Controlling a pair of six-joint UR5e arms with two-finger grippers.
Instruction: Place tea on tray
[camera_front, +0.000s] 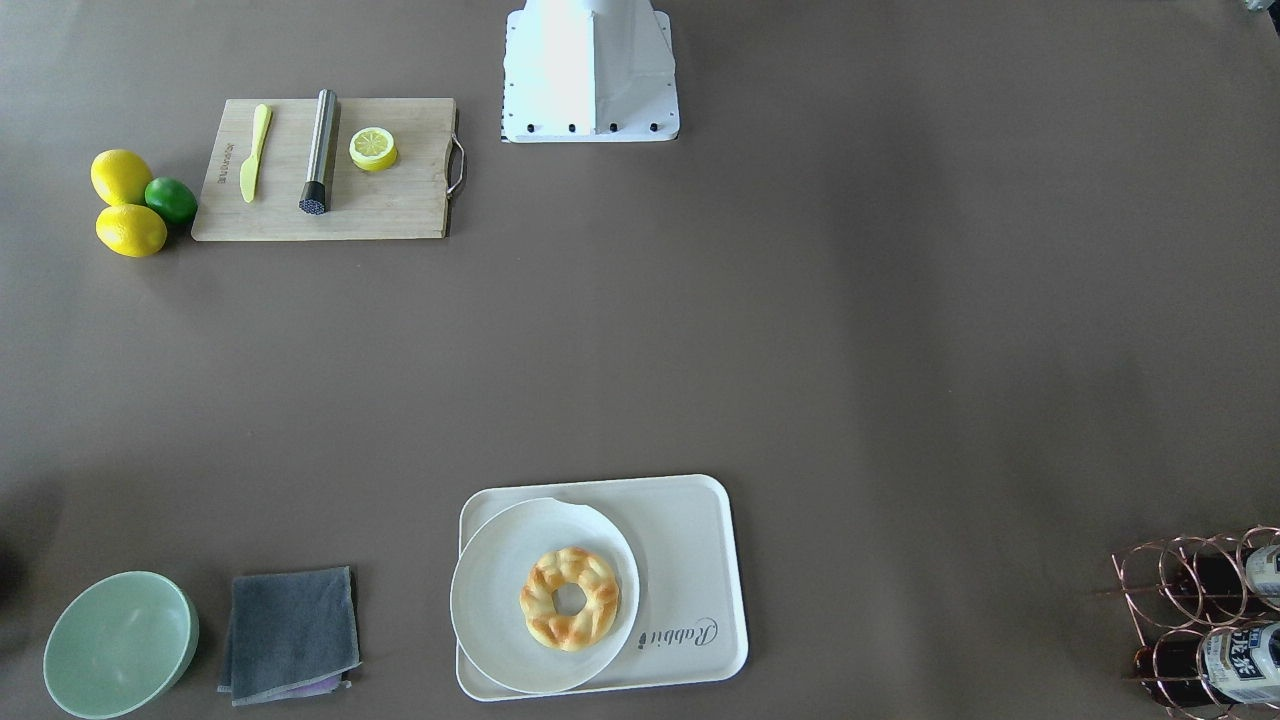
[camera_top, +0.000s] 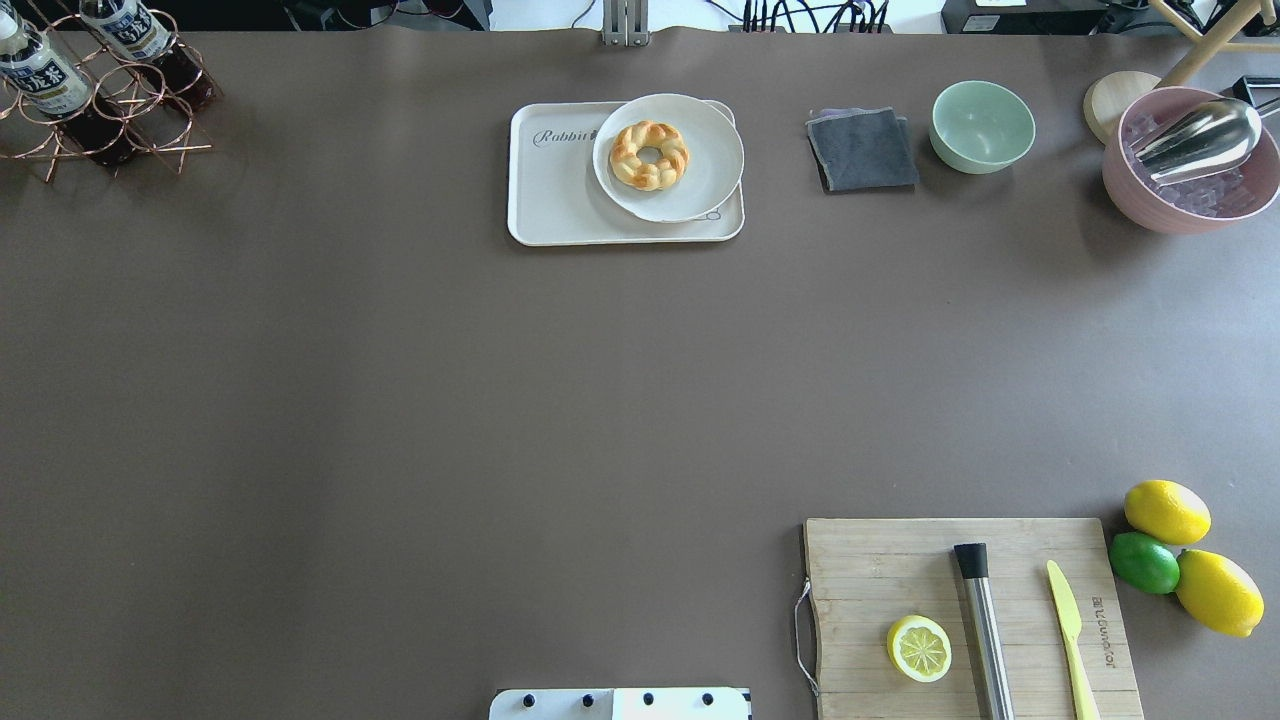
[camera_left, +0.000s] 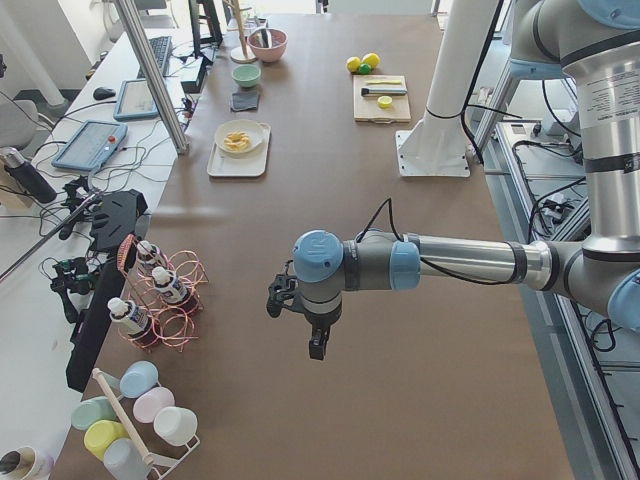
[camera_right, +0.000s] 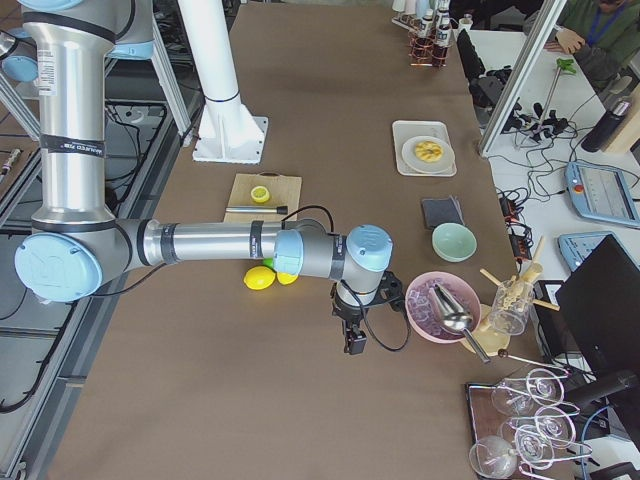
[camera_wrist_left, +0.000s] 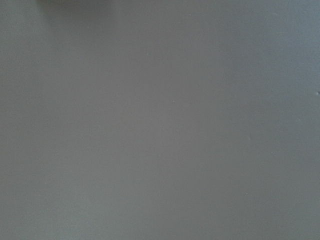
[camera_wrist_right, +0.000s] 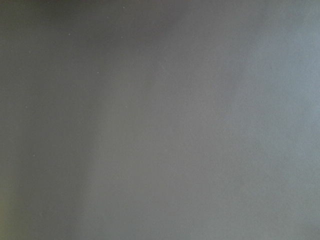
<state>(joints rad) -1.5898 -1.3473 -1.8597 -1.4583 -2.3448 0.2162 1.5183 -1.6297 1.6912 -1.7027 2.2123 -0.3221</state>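
Note:
The tea bottles (camera_top: 45, 78) lie in a copper wire rack (camera_top: 100, 120) at the table's far left corner; they also show in the front view (camera_front: 1240, 660) and the left side view (camera_left: 168, 285). The cream tray (camera_top: 560, 195) with "Rabbit" lettering sits at the far middle edge, also seen in the front view (camera_front: 695, 560). My left gripper (camera_left: 315, 345) hangs over bare table near the rack, and I cannot tell whether it is open or shut. My right gripper (camera_right: 355, 343) hangs over bare table near a pink bowl, and I cannot tell its state either. Both wrist views show only table.
A white plate (camera_top: 700, 180) with a braided doughnut (camera_top: 650, 155) covers the tray's right part. A grey cloth (camera_top: 862, 150), green bowl (camera_top: 982, 125) and pink ice bowl (camera_top: 1185, 160) stand at the far right. A cutting board (camera_top: 880, 570) and lemons (camera_top: 1165, 510) are near right.

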